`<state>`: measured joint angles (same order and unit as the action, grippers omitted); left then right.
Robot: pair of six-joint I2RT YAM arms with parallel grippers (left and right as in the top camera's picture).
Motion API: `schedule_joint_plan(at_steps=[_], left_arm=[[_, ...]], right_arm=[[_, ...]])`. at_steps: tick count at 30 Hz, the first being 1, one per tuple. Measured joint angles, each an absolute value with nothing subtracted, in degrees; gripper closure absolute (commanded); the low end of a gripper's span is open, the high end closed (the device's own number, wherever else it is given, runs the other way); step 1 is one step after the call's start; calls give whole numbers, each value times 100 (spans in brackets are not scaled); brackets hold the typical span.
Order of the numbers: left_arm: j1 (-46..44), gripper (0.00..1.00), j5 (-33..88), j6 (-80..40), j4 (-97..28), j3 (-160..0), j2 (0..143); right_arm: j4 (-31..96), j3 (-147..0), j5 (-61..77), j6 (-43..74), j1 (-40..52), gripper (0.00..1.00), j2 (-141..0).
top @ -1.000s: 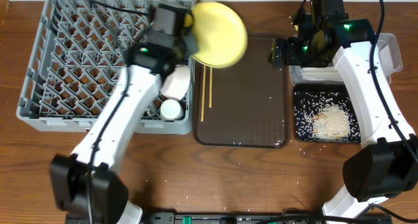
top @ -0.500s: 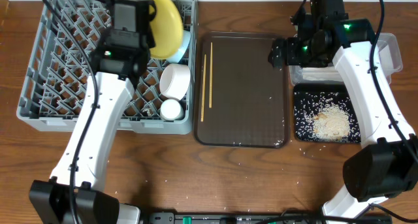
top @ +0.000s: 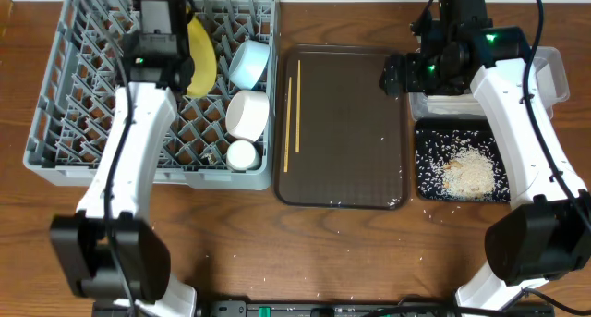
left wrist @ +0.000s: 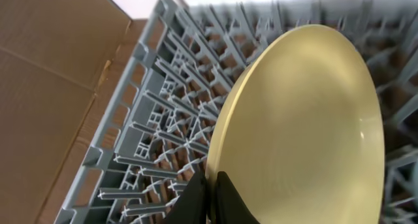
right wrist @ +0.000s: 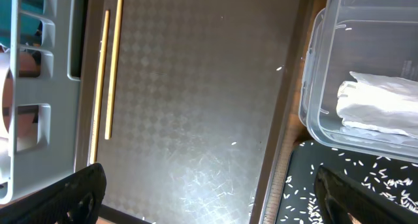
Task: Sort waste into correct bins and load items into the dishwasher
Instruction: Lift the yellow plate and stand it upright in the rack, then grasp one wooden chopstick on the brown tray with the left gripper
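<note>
- The left jaws are shut tight. They pinch the rim of the yellow plate [left wrist: 307, 132].
- The yellow plate stands on its edge among the pegs of the grey rack [top: 148, 176], near the rack's back wall. It leans a little.
- Just to the right of the plate, a light blue bowl [top: 249, 63] lies tipped on its side in the rack.
- In front of the blue bowl is a white bowl [top: 247, 115], and in front of that a small white cup [top: 242, 154]. Both are in the rack, by its right wall.
- The right jaws are wide open and hold nothing. The two dark fingers [right wrist: 62, 198] are far apart.
- The right jaws hang over the right edge of the brown tray [top: 351, 151], just beside the clear tub [top: 554, 72].
- A crumpled white napkin [right wrist: 379, 103] lies inside the clear tub.
- In front of the tub is the black tray [top: 416, 160]. It holds a pile of white rice [top: 466, 169].
- Two thin wooden chopsticks [top: 293, 114] lie side by side on the left part of the brown tray.
- A few rice grains are on the brown tray and on the desk [top: 369, 252].
</note>
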<state>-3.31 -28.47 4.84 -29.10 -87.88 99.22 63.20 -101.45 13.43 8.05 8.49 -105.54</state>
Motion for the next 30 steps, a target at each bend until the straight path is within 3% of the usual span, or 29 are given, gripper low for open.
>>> schedule_joint_plan(at_steps=[4, 5, 8, 13, 25, 30], left_arm=[[-331, 92, -2910, 650, -2902, -8777, 10182], [-331, 86, -2928, 674, -2891, -8777, 10217], [-336, 55, -2932, 738, -2893, -8777, 10235], [-414, 40, -2934, 764, -2886, -8777, 10235], [-1428, 37, -2707, 268, -2923, -8777, 9631], [-1833, 43, -1833, -611, -3315, -8781, 9417]], right_arm=[[6320, -10145, 1343, 805, 849, 1, -10554], [6320, -10145, 1343, 805, 849, 1, -10554], [6320, -10145, 1343, 805, 849, 1, -10554], [6322, -10145, 1341, 805, 849, 1, -10554], [6320, -10145, 1343, 805, 849, 1, -10554], [6322, -10145, 1343, 805, 849, 1, -10554]])
